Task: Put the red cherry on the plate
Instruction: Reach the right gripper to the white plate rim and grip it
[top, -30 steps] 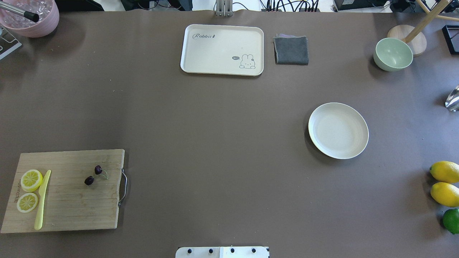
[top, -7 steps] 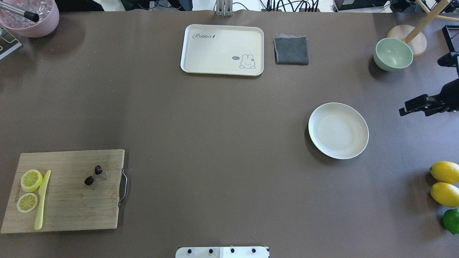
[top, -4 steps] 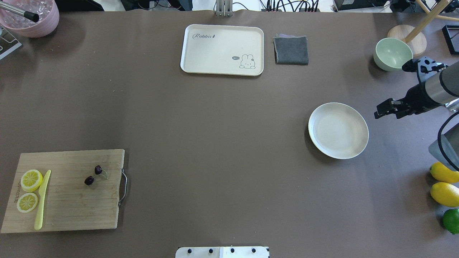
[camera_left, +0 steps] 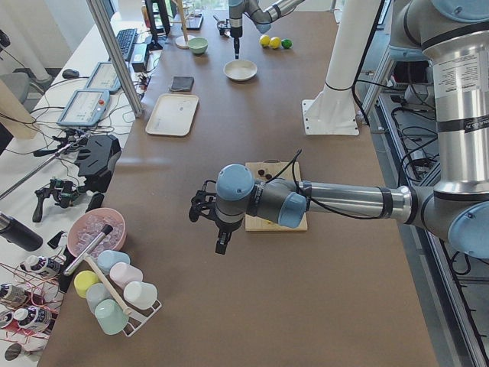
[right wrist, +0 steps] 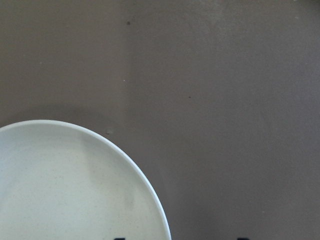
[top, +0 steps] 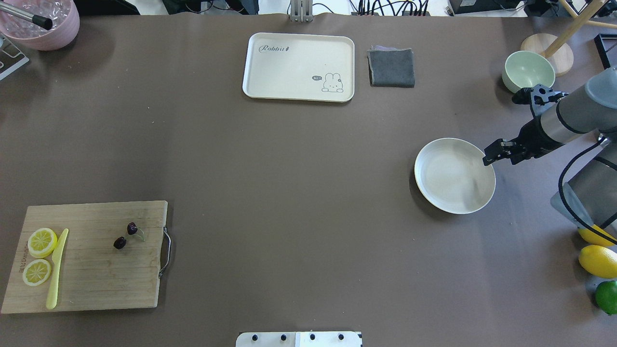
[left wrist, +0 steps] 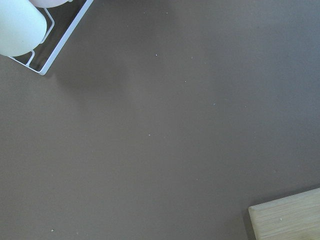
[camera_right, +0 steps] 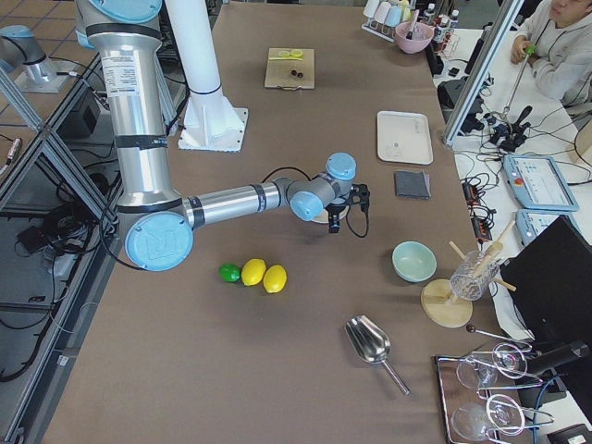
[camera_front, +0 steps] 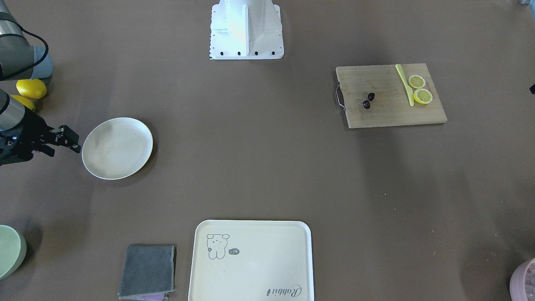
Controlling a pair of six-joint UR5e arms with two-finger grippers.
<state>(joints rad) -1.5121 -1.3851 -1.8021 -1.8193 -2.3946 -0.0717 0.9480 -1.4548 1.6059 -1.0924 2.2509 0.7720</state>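
Observation:
The red cherry (top: 119, 243), a dark pair on a thin green stem, lies on a wooden cutting board (top: 96, 279) at the near left; it is also in the front view (camera_front: 366, 104). The plate (top: 448, 183) sits bare at the right (camera_front: 117, 154) and fills the lower left of the right wrist view (right wrist: 65, 185). My right gripper (top: 488, 156) hangs open at the plate's right rim, holding nothing. My left gripper (camera_left: 221, 245) hovers over bare table beside the board, and I cannot tell whether it is open or shut.
Two lemon slices (top: 41, 243) and a yellow knife (top: 57, 270) share the board. A cream tray (top: 299, 91) and grey cloth (top: 391, 67) lie at the back. A green bowl (top: 528, 72) is at back right; lemons (top: 597, 260) and a lime (top: 606, 296) are near right.
My right arm has come in from the right edge and swung left, bringing its gripper to the plate's right rim. The cherry and plate have not moved.

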